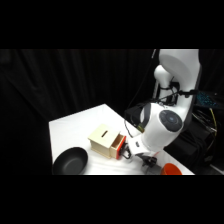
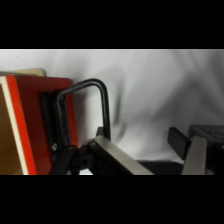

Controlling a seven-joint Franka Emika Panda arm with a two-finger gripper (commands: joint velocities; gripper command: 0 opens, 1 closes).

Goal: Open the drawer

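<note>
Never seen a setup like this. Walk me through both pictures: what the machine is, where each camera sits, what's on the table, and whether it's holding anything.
The machine is a white robot arm standing beside a white table. Its grasping part, the gripper, sits at the arm's low end.

The side view comes from a fixed camera looking across and down at the table. The wrist view comes from a camera on the arm itself, looking past the gripper from very close.

On the table are a pale wooden box with a slot on top, a black pan beside it, and something orange at the lower edge, partly hidden by the arm.

The box has a red-orange drawer with a black loop handle. One finger lies right by the handle, the other stands apart. The jaws look spread; nothing is visibly clamped.
</note>
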